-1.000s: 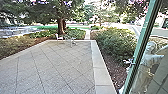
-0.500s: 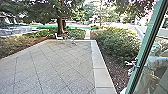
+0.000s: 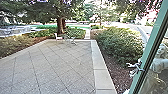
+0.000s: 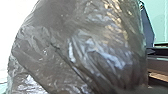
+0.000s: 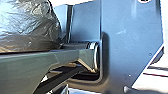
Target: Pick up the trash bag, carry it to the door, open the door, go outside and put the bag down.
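Paved patio (image 3: 55,67) ahead; dark trash bag (image 4: 75,50) (grip open or closed, can't tell).

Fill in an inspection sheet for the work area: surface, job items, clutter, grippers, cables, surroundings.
Surface: patio of slabs with diagonal joints, pale edging along its right side.
Job items: trash bag, dark, shiny, bulging; green-framed glass panel, likely the door, on the right.
Clutter: white chair at the patio's far end; pale shape by the green frame, unclear what.
Grippers: open or shut, cannot tell, left or right.
Cables: nothing seen.
Surroundings: tree beyond the patio; bushes; faint reflection in glass.
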